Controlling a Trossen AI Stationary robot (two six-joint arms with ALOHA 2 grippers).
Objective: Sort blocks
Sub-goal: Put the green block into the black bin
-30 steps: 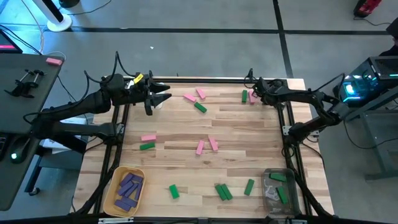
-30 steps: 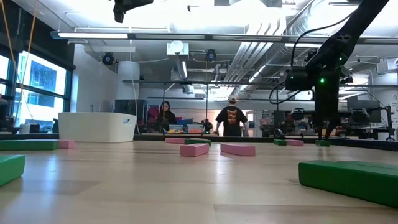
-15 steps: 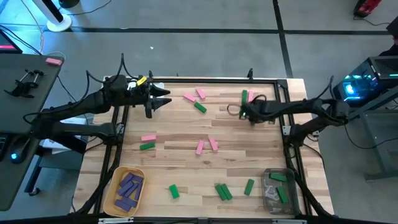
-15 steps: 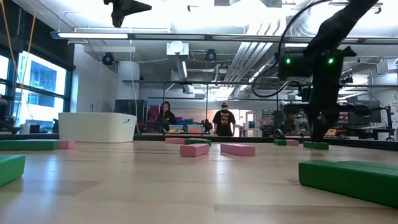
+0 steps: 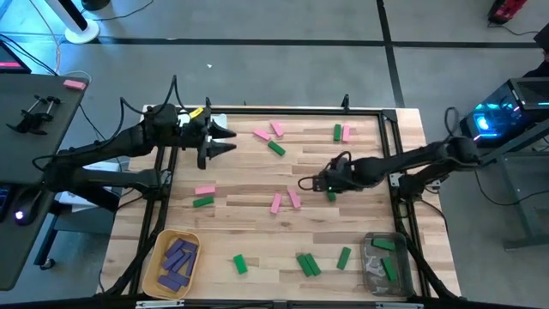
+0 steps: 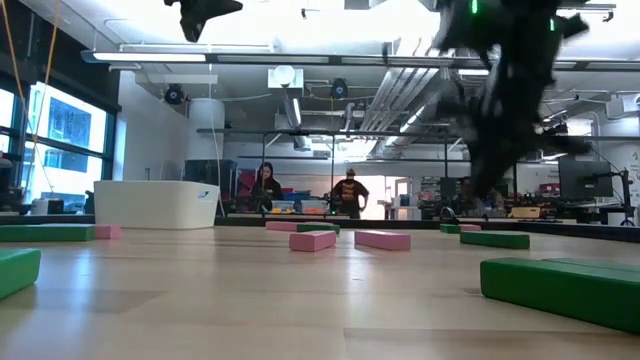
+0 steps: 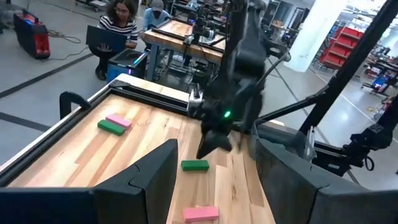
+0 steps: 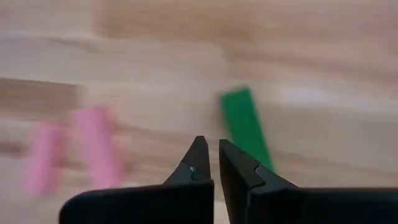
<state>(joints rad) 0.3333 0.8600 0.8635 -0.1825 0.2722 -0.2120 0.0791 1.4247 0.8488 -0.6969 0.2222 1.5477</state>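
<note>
A green block (image 5: 331, 196) lies on the desk (image 5: 249, 206) right of centre, just right of two pink blocks (image 5: 285, 202), and the right gripper (image 5: 313, 183) hangs just above and beside it, fingers (image 8: 198, 163) nearly closed with only a slit between them and nothing held. This looks like the approach to a pick: the fingers would need to open and straddle the block. The left gripper (image 5: 225, 142) waits high at the far left edge, fingers (image 7: 155, 171) half open and empty.

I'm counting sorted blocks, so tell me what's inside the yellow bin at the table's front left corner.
The yellow bin holds only purple blocks, piled loosely and overlapping. About five show on top; any lying beneath them are covered, so an exact count isn't possible.
</note>
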